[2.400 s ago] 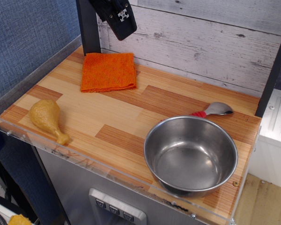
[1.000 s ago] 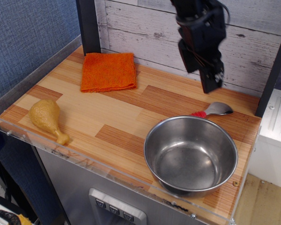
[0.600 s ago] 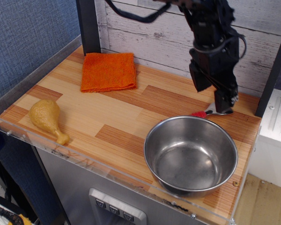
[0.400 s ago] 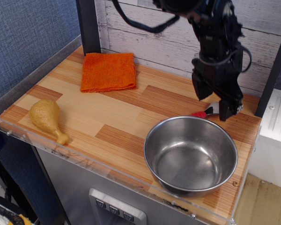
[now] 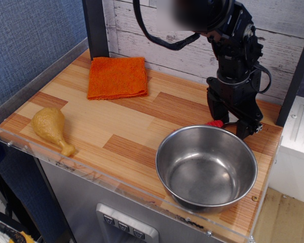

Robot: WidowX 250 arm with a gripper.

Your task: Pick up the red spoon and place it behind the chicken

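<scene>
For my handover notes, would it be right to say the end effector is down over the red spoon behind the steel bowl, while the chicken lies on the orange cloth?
Not quite: observation.image shows the chicken on bare wood at the front left, apart from the orange cloth. The end effector is indeed down over the red spoon behind the steel bowl.

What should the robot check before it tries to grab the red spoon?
1. Gripper is over the spoon: ok, it hangs right above it, behind the bowl.
2. Gripper is open: ok, its two fingers stand apart.
3. Spoon is easy to see: not ok, only a bit of red handle shows; the rest is hidden.
4. Fingers touch the spoon: cannot tell.
5. Bowl is out of the way: not ok, its rim sits very close to the spoon.
6. Spot behind the chicken is free: ok, bare wood lies between it and the orange cloth.
</scene>
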